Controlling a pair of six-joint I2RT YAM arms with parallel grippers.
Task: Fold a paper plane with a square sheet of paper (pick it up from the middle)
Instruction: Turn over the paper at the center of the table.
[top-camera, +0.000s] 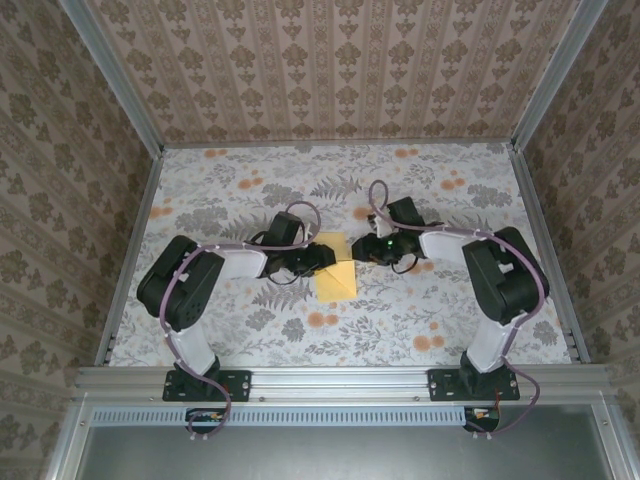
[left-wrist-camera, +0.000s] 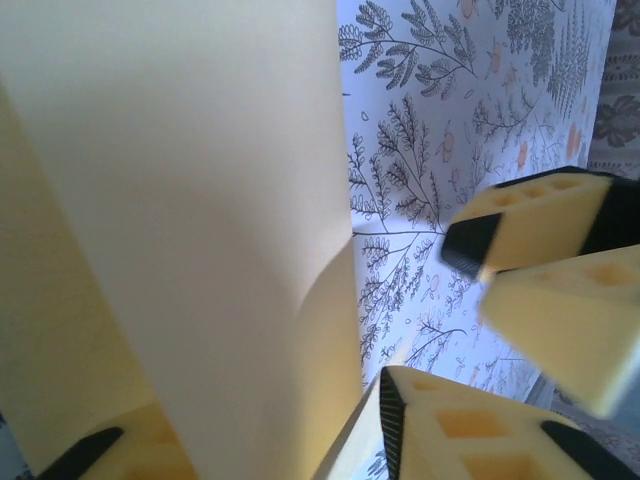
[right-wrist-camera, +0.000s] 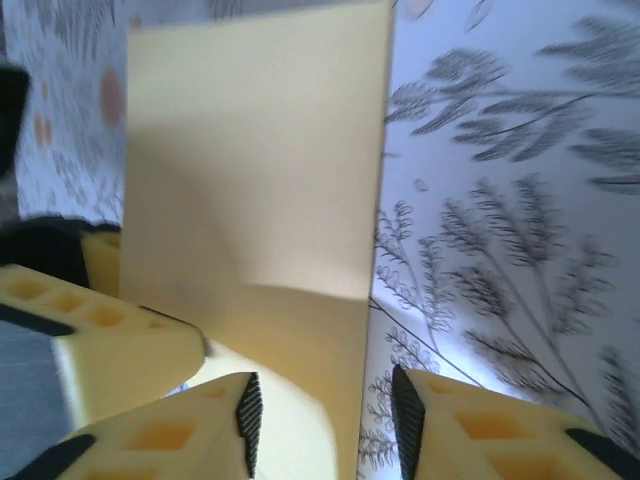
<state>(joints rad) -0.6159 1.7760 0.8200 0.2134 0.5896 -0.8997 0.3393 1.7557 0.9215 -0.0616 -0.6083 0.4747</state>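
The square sheet of paper (top-camera: 335, 280) is plain yellow-orange and folded over, lying mid-table between my two grippers. My left gripper (top-camera: 322, 258) reaches it from the left. In the left wrist view a raised flap of the paper (left-wrist-camera: 200, 200) stands between the spread fingers of the left gripper (left-wrist-camera: 240, 435), which is open. My right gripper (top-camera: 358, 250) comes in from the right. In the right wrist view the paper (right-wrist-camera: 260, 150) has its right edge running down between the parted pads of the right gripper (right-wrist-camera: 320, 410), which is open and not pinching it.
A grey floral cloth (top-camera: 240, 200) covers the table. Patterned walls (top-camera: 60, 180) close in the left, back and right sides. A metal rail (top-camera: 340, 380) runs along the near edge, where both arm bases are bolted.
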